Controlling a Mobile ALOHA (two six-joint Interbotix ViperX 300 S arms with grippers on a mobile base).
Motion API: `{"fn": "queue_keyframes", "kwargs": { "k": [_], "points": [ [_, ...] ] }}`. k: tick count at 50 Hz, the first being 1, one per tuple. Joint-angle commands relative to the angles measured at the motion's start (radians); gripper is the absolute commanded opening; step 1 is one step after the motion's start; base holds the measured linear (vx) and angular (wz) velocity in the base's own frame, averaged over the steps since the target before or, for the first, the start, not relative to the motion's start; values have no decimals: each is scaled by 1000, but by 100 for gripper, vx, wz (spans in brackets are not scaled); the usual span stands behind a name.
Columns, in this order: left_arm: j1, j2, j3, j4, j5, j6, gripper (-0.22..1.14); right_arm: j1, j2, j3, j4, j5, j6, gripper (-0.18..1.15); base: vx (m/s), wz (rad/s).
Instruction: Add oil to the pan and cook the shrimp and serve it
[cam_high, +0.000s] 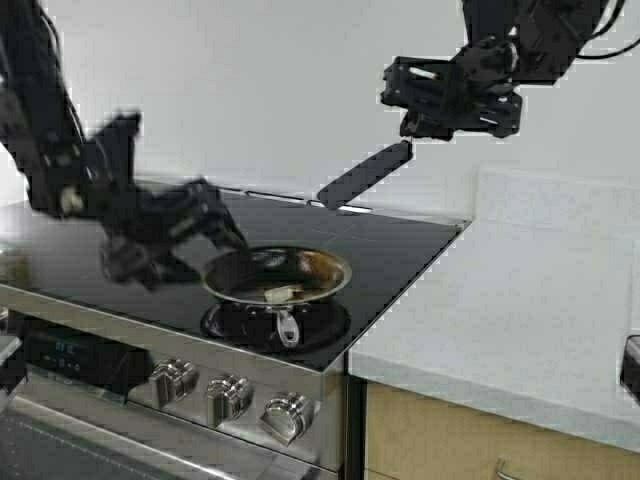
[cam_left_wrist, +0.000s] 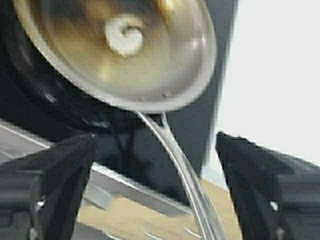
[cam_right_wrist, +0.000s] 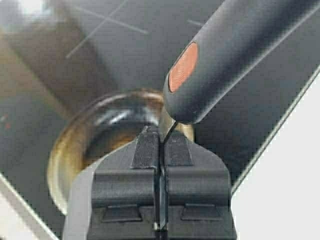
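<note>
Black glass stovetop, white countertop, pale wall

Even, soft light fills the high view; the white wall and pale countertop look bright and flat, with faint reflections on the glossy black cooktop. The left arm is smeared by motion blur. Beside it, the pan is soft and unfocused in the left wrist view.
</note>
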Motion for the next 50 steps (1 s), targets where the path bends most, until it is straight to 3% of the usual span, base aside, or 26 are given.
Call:
{"fn": "queue_keyframes", "kwargs": {
  "k": [1,8,25,50],
  "points": [
    [-5,97,-75,89,-106,-120,102,0,-21,-20,2,-6,0,7,0,0],
    [-5,219,-167,144,-175,-229,102,0,-21,-20,3,-6,0,7,0,0],
    [-55,350,-313,149,-196,-373,102,0,-23,-14,5,-9,2,7,0,0],
    [-83,413,-402,152,-285,-623,102,0,-26,-12,6,-11,3,7,0,0]
  ]
}}
